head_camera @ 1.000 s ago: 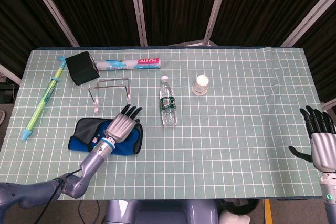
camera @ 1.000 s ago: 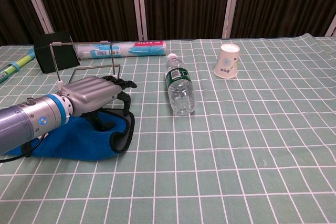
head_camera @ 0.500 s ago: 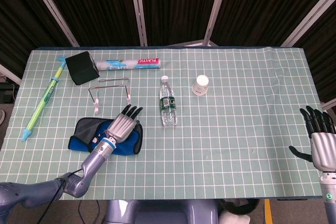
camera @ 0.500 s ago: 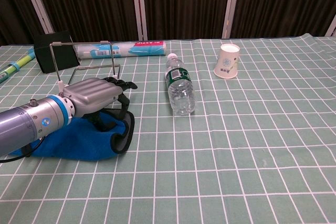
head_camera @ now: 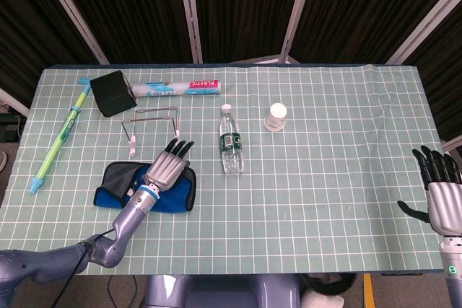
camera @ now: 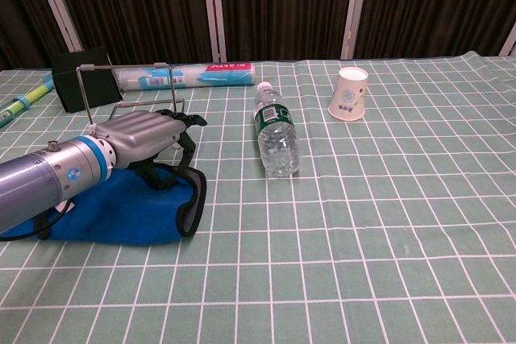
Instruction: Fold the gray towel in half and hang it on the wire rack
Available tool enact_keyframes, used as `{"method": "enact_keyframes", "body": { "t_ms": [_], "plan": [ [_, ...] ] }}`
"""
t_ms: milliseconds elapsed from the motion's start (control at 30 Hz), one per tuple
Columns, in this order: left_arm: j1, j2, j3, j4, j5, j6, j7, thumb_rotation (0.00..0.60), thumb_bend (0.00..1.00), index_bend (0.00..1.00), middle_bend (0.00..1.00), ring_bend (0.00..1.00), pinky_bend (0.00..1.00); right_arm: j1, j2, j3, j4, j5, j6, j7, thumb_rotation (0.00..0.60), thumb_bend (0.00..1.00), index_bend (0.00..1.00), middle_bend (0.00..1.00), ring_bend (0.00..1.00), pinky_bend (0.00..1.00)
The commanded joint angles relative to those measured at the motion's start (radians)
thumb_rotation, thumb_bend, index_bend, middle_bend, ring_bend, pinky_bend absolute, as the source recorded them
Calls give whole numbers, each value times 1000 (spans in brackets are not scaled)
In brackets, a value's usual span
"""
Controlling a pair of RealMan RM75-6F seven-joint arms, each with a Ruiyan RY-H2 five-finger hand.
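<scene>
**Left hand on the towel, nearer the rack**

The left hand (head_camera: 167,166) is now further forward than one second ago. Three of its fingers (camera: 182,121) are extended and slightly apart, holding nothing, and point toward the wire rack (head_camera: 151,122). The fingertips are just beside the rack's near right leg.

The towel (camera: 129,207) lies bunched on the table (head_camera: 325,149), directly in front of the wire rack, blue face up with a dark edge at its right side. It has not shifted.

The right hand (head_camera: 440,192) remains well to the right of the rack, at the table's edge, fingers spread, empty. The water bottle (head_camera: 229,142) lies right of the rack, unmoved.
</scene>
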Motion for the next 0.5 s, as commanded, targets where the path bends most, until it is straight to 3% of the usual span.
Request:
{"method": "enact_keyframes", "body": {
  "t_ms": [33,500],
  "plan": [
    [-2,1,-7,0,-11,-2,2,600,459,618,0,0,0,0,0,0,0,0,0,-1,600,0,0,0,0,0],
    [-15,-13,-23,21,-77,-13,39,600,459,614,0,0,0,0,0,-1,-1,3,-3,-2,600,0,0,0,0,0]
  ]
}}
